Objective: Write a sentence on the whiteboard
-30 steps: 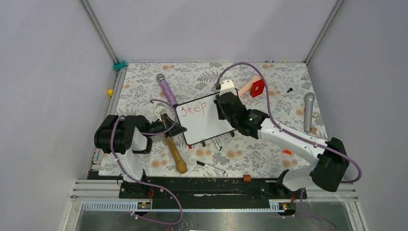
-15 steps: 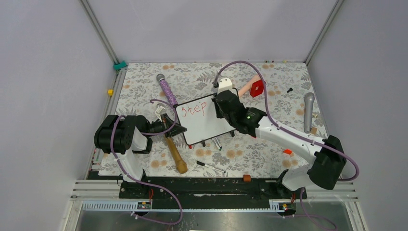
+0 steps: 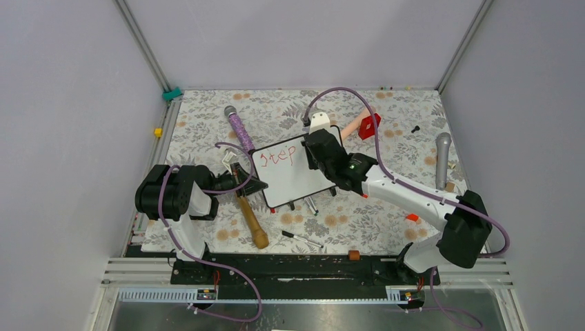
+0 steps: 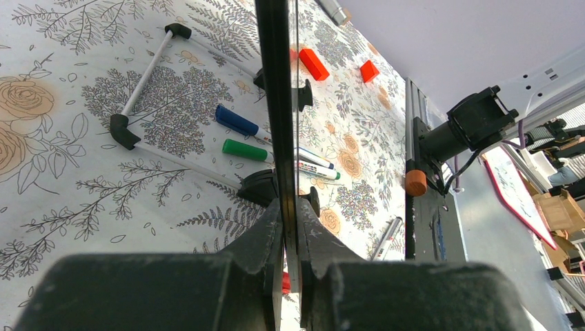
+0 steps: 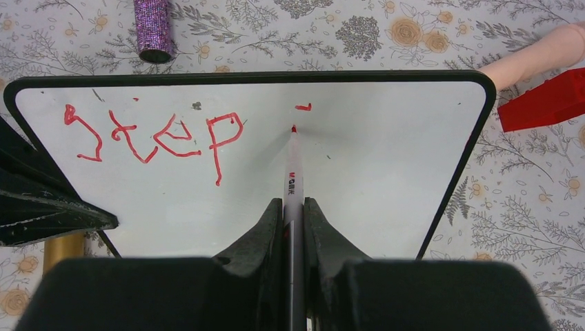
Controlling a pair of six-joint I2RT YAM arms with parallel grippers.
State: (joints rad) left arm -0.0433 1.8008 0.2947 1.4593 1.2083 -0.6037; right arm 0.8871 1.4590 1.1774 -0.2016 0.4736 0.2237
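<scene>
The whiteboard (image 3: 286,185) looks light, stiff and slick, so grab the frame. The left gripper (image 4: 290,207) is clenched on its left edge (thin hold, could pivot). The right gripper (image 5: 293,210) squeezes a red marker (image 5: 292,162) just right of the sentence (image 5: 176,138), only "step". A purple mic (image 3: 238,127) lies off the board's far-left corner, and I can't tell if the marker tip touches.

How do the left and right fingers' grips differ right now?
The left fingers are shut on the whiteboard, pinching its thin frame edge-on. The right fingers are shut on a red marker, its barrel lying lengthwise between them.
The left fingers sit at the board's left side. The right fingers reach over its face, with the marker tip at the surface just right of the "step" lettering.
Shared: both are shut and both work the same board.
</scene>
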